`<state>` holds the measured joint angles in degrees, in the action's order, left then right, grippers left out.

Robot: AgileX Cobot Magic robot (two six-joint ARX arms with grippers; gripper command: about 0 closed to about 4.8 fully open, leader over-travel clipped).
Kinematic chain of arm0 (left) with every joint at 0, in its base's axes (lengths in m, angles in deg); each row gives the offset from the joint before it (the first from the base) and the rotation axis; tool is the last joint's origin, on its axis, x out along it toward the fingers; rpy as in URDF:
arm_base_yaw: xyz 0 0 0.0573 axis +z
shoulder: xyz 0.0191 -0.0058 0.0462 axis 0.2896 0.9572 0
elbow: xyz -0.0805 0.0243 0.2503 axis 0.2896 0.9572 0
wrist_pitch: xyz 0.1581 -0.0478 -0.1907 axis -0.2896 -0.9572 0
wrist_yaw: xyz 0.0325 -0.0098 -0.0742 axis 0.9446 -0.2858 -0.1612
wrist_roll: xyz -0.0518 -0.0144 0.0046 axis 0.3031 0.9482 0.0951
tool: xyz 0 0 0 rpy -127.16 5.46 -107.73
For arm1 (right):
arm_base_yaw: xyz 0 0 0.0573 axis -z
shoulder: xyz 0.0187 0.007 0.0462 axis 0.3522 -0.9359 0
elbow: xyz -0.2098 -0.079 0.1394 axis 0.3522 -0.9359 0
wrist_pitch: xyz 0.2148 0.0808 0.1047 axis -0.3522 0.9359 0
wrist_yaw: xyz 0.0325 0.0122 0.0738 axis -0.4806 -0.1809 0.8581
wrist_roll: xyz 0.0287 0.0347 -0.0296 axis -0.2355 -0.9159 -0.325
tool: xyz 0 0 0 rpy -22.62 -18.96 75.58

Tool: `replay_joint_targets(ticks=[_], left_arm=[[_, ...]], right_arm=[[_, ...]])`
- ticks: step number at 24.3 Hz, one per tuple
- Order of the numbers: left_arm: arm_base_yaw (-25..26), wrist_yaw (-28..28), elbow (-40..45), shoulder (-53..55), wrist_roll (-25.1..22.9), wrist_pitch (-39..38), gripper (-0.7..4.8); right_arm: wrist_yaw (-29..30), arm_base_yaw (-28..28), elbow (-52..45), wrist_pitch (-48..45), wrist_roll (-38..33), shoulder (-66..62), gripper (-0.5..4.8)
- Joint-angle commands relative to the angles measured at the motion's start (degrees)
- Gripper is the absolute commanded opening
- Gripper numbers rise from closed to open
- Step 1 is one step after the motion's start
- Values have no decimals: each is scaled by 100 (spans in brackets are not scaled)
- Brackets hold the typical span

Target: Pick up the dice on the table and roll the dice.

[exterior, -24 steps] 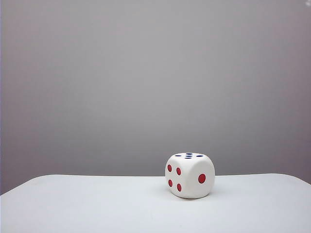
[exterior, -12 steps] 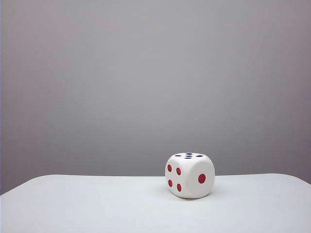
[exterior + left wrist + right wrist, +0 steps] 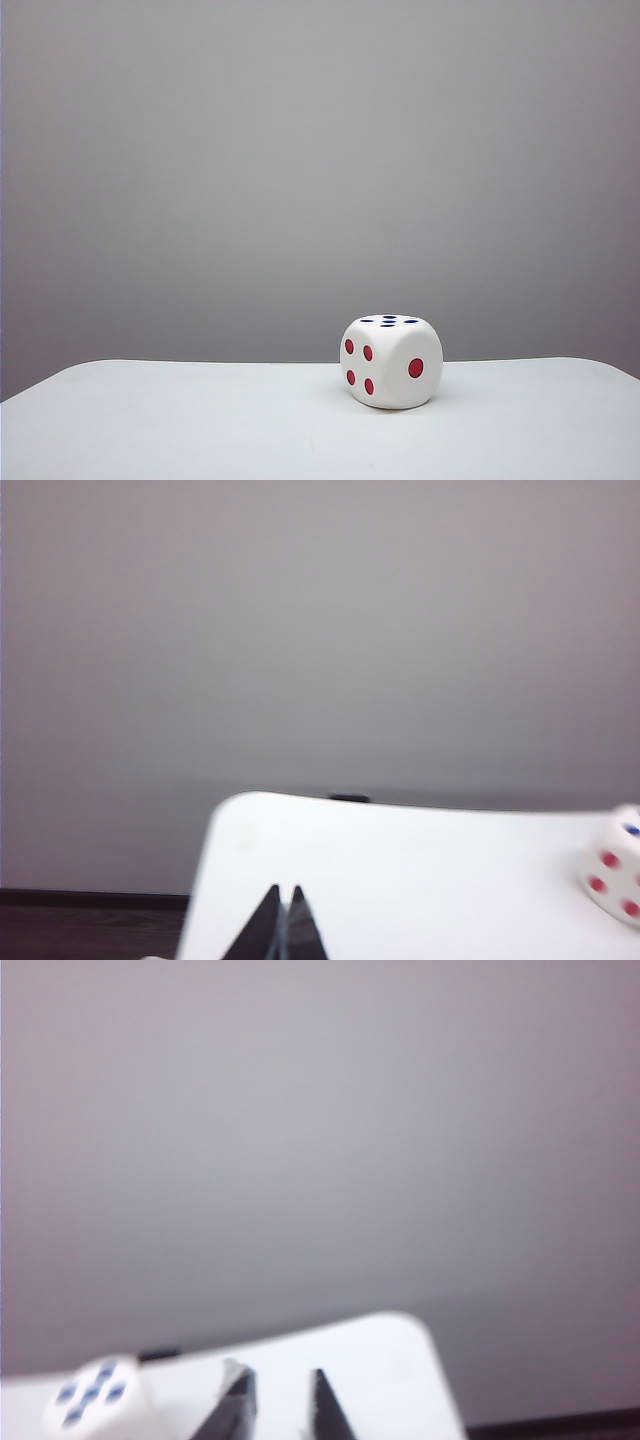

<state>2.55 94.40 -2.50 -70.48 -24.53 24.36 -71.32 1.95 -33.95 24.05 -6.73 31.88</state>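
Left gripper (image 3: pixel 283 908): only the dark fingertips show, pressed together, above the near part of the table (image 3: pixel 420 870). Right gripper (image 3: pixel 277 1392): lower part of the fingers cut off by the frame edge, a narrow gap between them, holding nothing. Dice (image 3: pixel 391 362): resting on the table, right of centre, blurred and partly cropped in both wrist views.

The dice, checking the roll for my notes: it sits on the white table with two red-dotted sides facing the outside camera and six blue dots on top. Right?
Not quite: the dice on the table shows five blue dots on top, as the right wrist view makes clear. The two red-dotted sides are as you say.
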Motion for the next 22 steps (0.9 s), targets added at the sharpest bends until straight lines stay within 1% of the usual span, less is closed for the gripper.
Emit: replay_joint_targets(ticks=[1, 4, 5, 6, 8, 9, 11, 12, 15, 18, 20, 22], left_arm=[[2, -387, 229, 2, 2, 463, -5], [4, -393, 433, 0, -28, 608, -5], [4, -393, 474, -2, -26, 627, -5], [4, -393, 520, -9, -11, 660, -5], [4, -400, 560, -44, 15, 678, -5], [13, -396, 566, -94, 15, 662, -5], [13, -365, 568, -90, -28, 651, -5], [13, -365, 581, -90, -35, 651, -5], [9, -376, 629, -90, -142, 588, -5], [7, -328, 726, -90, -162, 509, -5], [7, -308, 815, -90, -470, 509, -5], [7, -308, 885, -90, -509, 503, -5]], right_arm=[[745, 24, -424, -319, -4, -15, 35], [787, 33, -774, -396, 0, -9, 28], [758, 68, -835, -424, -2, 2, 13], [750, 129, -859, -444, -2, 2, -2], [750, 247, -850, -581, 22, 2, -1], [778, 422, -850, -850, 103, 2, -1], [1054, 682, -848, -1056, 129, 2, -1], [1344, 841, -848, -1058, 129, 2, -1], [2052, 1209, -850, -743, 129, 0, -1], [2184, 1458, -857, -295, 127, 2, -1], [2181, 1495, -863, -94, 127, 0, 6], [2179, 1495, -863, 116, 127, 0, 23]])
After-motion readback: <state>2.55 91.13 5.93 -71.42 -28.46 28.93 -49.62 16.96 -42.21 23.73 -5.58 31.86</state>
